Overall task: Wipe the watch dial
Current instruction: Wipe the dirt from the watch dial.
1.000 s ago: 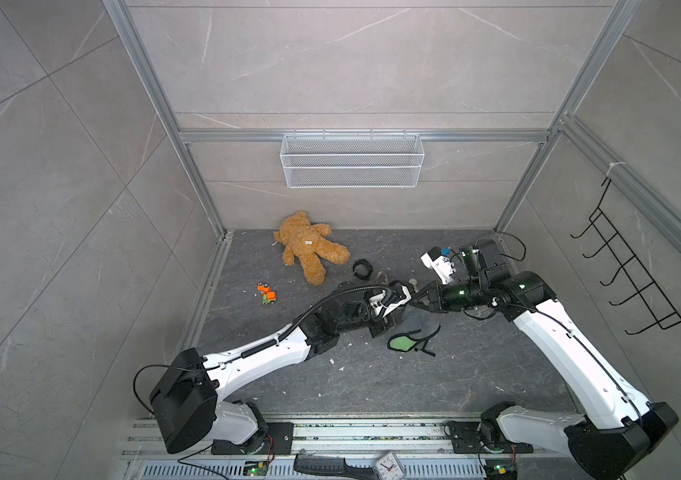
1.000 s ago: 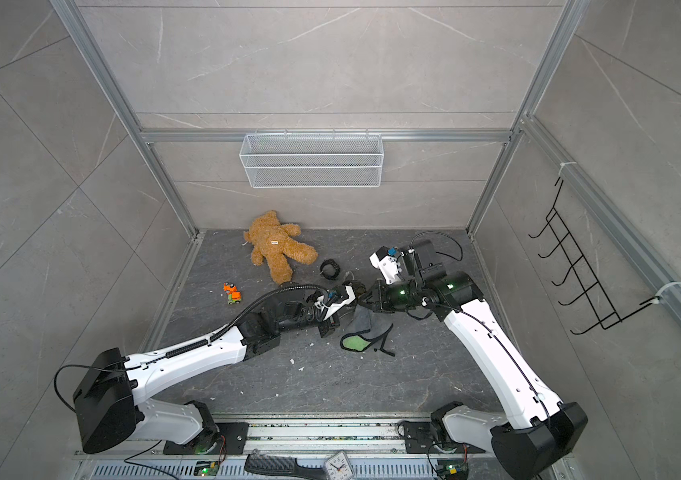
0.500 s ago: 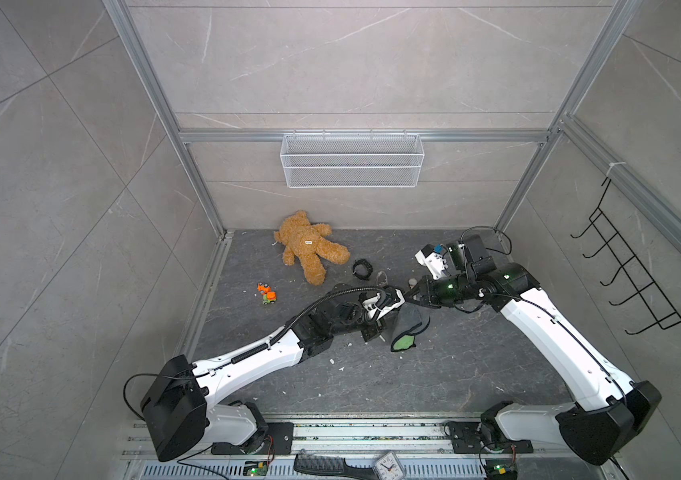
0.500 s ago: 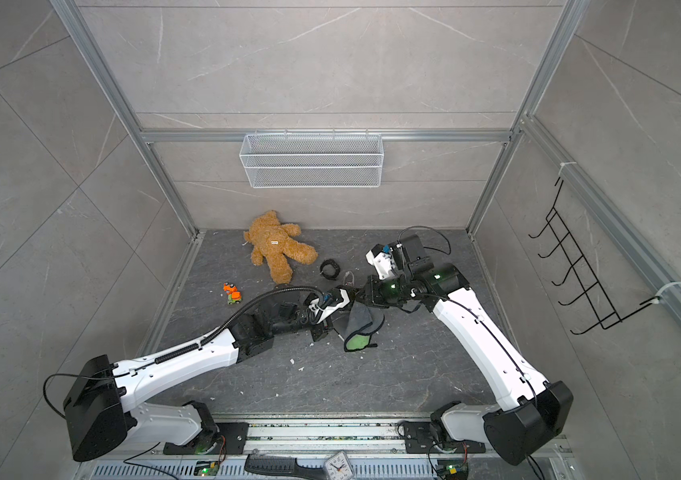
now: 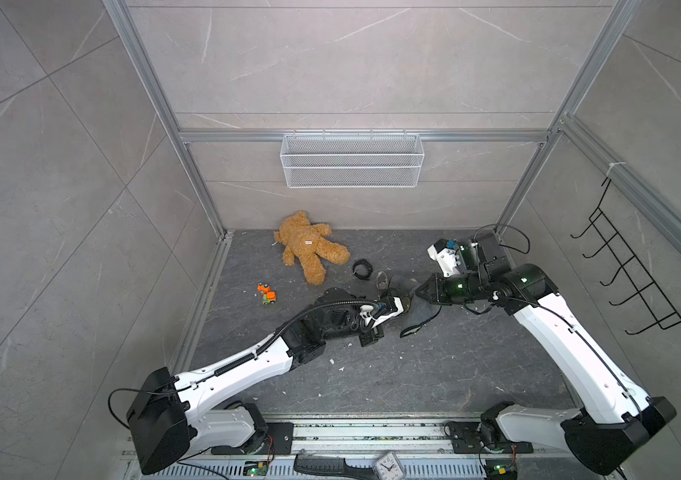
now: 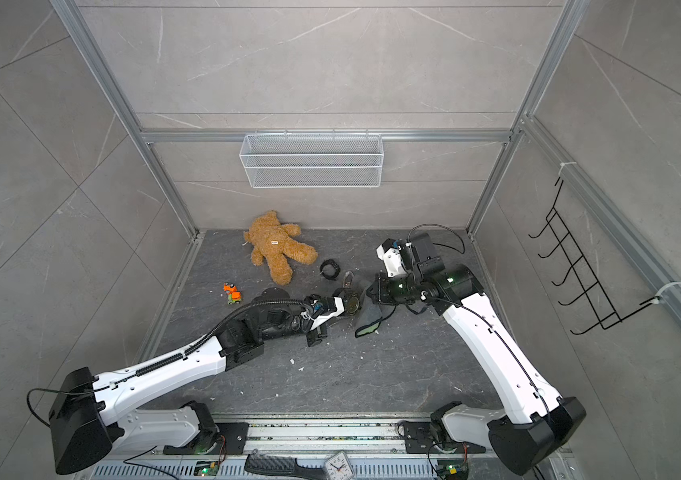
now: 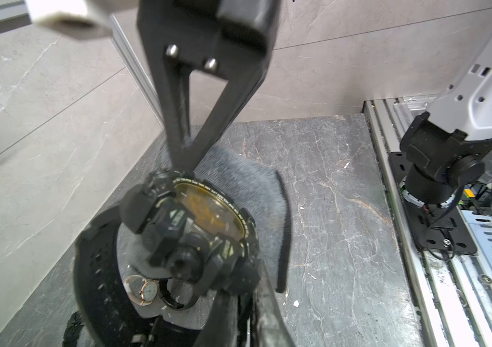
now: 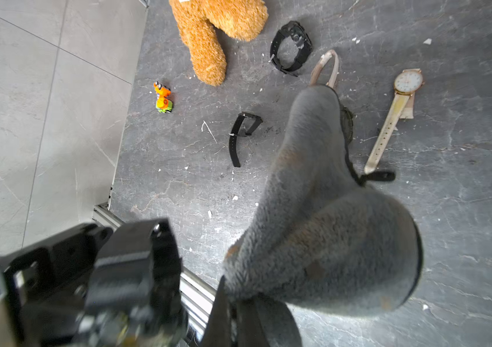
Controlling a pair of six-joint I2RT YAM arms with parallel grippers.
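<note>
Left hand (image 7: 238,318) pinching black watch (image 7: 190,228) by its strap, gold dial (image 7: 208,210) tilted up toward right hand (image 7: 183,156). Right hand pressed together on grey cloth (image 8: 323,228), tips meeting bezel at dial's far edge; cloth hanging behind watch, well above dark desk (image 5: 413,374). In both top views, the two hands meet mid-desk, watch (image 6: 350,306) between them, cloth (image 5: 415,316) trailing below right hand (image 5: 418,292). Beyond cloth from right hand: white-strapped watch (image 8: 401,99), loose black strap (image 8: 240,135), black band (image 8: 291,48), teddy bear (image 8: 214,30), orange toy (image 8: 163,99). Another small watch (image 7: 148,290) on desk under left hand.
</note>
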